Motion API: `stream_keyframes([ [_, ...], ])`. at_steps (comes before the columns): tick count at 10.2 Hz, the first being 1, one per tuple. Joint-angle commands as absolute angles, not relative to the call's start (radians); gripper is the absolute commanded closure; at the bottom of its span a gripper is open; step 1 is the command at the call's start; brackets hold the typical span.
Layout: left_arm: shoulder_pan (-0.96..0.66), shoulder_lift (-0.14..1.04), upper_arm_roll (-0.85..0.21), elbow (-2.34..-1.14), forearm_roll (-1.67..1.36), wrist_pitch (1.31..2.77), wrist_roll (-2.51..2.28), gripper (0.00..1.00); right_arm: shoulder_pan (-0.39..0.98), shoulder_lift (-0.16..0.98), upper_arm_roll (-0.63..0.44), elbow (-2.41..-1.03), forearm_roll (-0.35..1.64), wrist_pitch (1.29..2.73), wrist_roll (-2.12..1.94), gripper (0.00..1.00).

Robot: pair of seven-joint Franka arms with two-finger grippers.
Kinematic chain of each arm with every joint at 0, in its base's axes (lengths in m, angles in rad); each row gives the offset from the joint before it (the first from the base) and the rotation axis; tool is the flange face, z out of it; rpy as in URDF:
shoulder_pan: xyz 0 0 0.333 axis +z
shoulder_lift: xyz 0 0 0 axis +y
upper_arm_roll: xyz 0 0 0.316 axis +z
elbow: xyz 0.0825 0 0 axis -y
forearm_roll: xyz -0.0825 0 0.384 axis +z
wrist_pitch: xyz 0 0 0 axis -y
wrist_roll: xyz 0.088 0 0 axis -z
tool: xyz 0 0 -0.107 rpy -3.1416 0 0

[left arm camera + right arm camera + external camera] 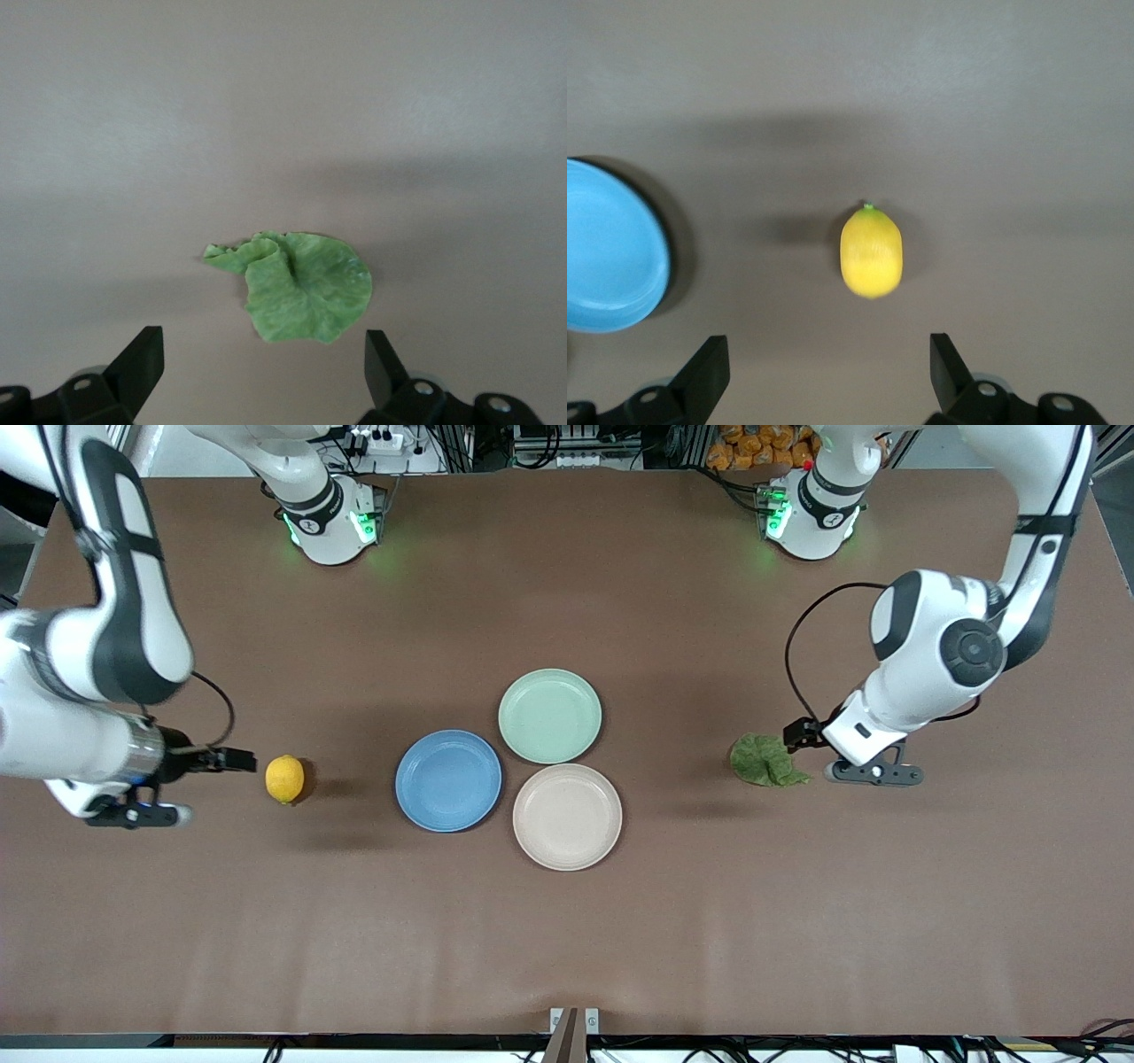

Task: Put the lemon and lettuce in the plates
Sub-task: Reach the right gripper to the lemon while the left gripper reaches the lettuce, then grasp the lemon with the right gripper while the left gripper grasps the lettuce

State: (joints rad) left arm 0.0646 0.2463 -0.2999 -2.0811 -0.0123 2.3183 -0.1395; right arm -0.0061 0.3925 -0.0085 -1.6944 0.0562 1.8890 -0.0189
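Left tool (257,367) is hanging spread apart beside the lettuce (767,761); right tool (828,367), equally spread, is hanging beside the lemon (284,779).

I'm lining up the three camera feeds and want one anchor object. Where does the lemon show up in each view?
Front view: the lemon lies on the table toward the right arm's end, beside the blue plate, with the open right gripper close by.
Left wrist view: not in it; only the lettuce shows.
Right wrist view: the lemon sits near the middle.
Shared landmark: the blue plate, seen in the front and right wrist views.
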Motion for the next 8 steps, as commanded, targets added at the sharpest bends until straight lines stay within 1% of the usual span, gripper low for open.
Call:
stream_keyframes([
  [1,0.057,0.319,-0.299,-2.095,-0.020,2.410,-0.152,0.00,-0.011,0.442,-0.005,-1.709,0.069,1.919,-0.015,0.00],
  [3,0.043,0.372,-0.298,-2.095,-0.008,2.465,-0.156,0.00,-0.011,0.481,-0.006,-1.744,0.069,1.952,-0.017,0.00],
  [6,0.037,0.469,-0.298,-2.095,0.046,2.569,-0.192,0.00,0.002,0.491,-0.006,-1.811,0.069,2.064,-0.018,0.00],
  [8,0.037,0.511,-0.296,-2.094,0.052,2.608,-0.195,0.01,-0.005,0.497,-0.005,-1.867,0.069,2.152,-0.037,0.00],
])
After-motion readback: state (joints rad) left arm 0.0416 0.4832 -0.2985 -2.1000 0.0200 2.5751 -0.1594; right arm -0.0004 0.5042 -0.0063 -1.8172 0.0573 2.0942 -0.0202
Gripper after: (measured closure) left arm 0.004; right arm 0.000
